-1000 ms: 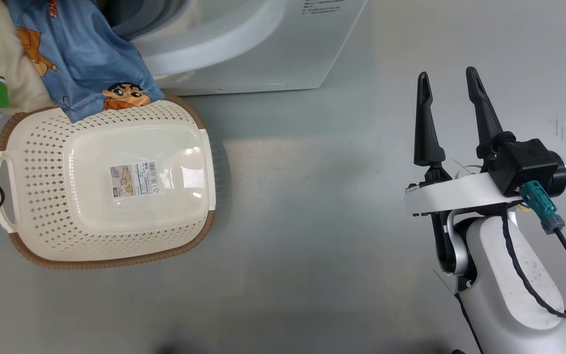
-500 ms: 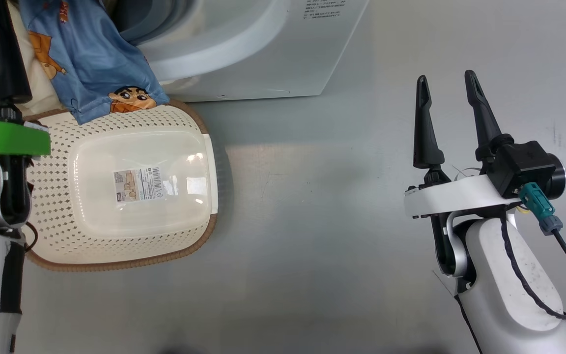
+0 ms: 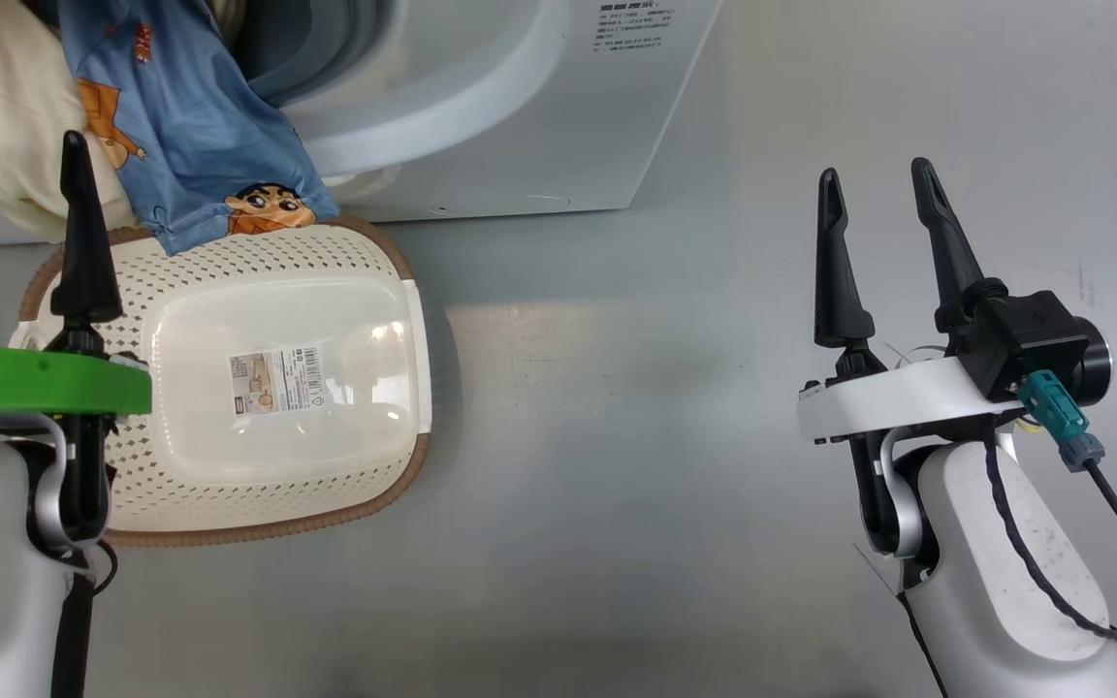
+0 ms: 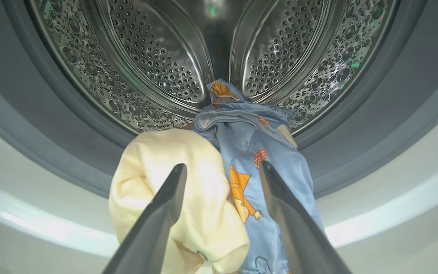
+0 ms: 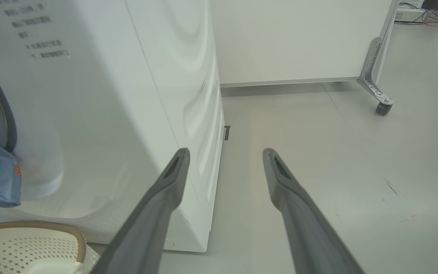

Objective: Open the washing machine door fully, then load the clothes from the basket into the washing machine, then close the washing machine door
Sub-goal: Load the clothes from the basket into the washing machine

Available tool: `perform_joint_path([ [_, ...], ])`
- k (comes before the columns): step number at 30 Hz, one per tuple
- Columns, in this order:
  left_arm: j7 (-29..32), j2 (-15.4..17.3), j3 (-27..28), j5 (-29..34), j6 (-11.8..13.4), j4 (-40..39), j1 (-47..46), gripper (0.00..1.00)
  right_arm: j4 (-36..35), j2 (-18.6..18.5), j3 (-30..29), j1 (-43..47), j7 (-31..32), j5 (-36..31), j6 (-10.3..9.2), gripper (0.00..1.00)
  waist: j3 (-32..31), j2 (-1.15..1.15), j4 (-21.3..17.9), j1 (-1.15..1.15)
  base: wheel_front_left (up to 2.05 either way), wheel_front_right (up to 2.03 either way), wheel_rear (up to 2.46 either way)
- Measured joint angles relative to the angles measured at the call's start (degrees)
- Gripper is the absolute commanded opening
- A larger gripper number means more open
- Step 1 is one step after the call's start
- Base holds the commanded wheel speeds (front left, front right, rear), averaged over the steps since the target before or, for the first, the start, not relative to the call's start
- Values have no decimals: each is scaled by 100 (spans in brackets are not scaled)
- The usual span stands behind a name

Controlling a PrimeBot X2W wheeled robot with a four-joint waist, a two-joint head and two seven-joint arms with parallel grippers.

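Head view: the washing machine [image 3: 539,116] fills the top centre, and the clothes [image 3: 190,145] hang from its mouth at the upper left, their blue hem touching the rim of the basket [image 3: 229,262] on the floor [image 3: 617,388]. The left claw [image 3: 20,160] at the lower left and the right claw [image 3: 875,174] at the lower right both stand spread, gripping nothing.

Left wrist view: blue and cream fabric spills from the steel drum [image 4: 146,57] over the grey ring, behind the parted fingers.

Right wrist view: spread fingers point past the machine's corner.
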Motion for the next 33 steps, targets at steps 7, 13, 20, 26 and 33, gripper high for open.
perform_joint_path([
  [7,0,-74,102,85,55,-79,349,100,0,-1,-31,2,0,-2,41,100,-28,0,5,0,0,0,0],
  [13,0,-183,232,142,73,-86,654,100,-1,-1,-37,9,0,-2,42,100,-42,0,12,0,0,0,0],
  [20,0,-325,232,188,73,-60,945,100,-3,-1,-38,35,0,-40,57,100,-36,0,13,0,0,0,0],
  [26,0,-437,276,267,73,-49,1046,100,-4,0,-38,60,0,-53,60,100,-24,0,9,0,0,0,0],
  [33,0,-471,430,335,73,-48,1137,100,-4,0,-43,60,0,-53,83,100,-11,0,-7,0,0,0,0],
])
